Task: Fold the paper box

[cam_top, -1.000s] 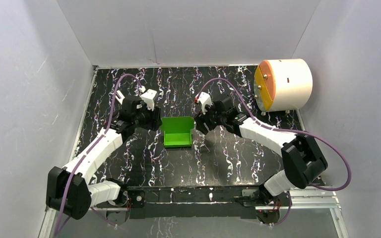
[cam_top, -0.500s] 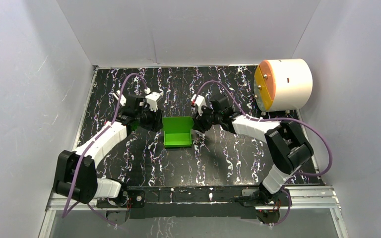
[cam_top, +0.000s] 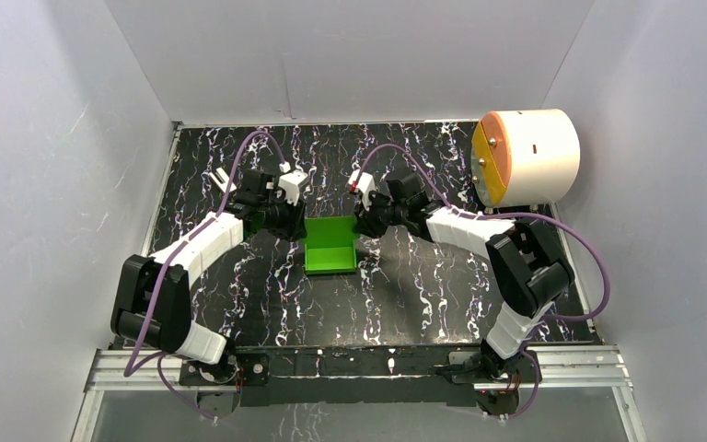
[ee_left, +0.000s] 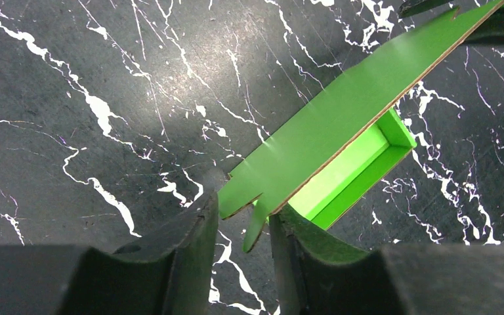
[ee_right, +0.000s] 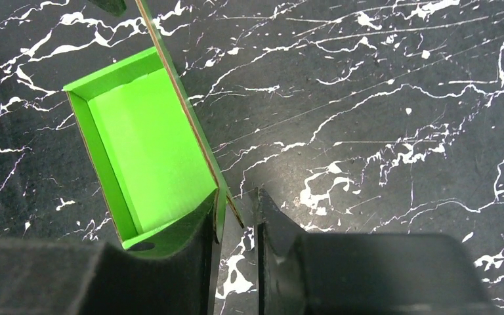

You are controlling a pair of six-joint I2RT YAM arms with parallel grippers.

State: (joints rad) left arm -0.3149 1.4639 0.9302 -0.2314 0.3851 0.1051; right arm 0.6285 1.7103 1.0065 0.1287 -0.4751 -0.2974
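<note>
Two arms are reaching in toward the middle of the black marbled table (cam_top: 423, 295), and we are reading the scene from left to right. On the left, the left gripper (ee_left: 243, 226) is straddling a notched tab at the end of the paper box's (cam_top: 330, 247) raised flap. Its fingers (ee_left: 190, 256) are standing a little apart, with dark table showing between them and the card (so we are not calling this a grip). Between the two grippers, the bright green box is sitting on the table as a shallow open tray, its long flap tilting up along the far side. On the right, the right gripper (ee_right: 236, 226) is meeting the tray's right-hand corner. The thin edge of the card is just entering the narrow gap between its parted fingers, the inner one touching the wall while a sliver of table is showing beside the outer one. Farther right, well apart from the box, a large white cylinder (cam_top: 534, 152) with an orange-yellow face is lying on its side in the far corner.
</note>
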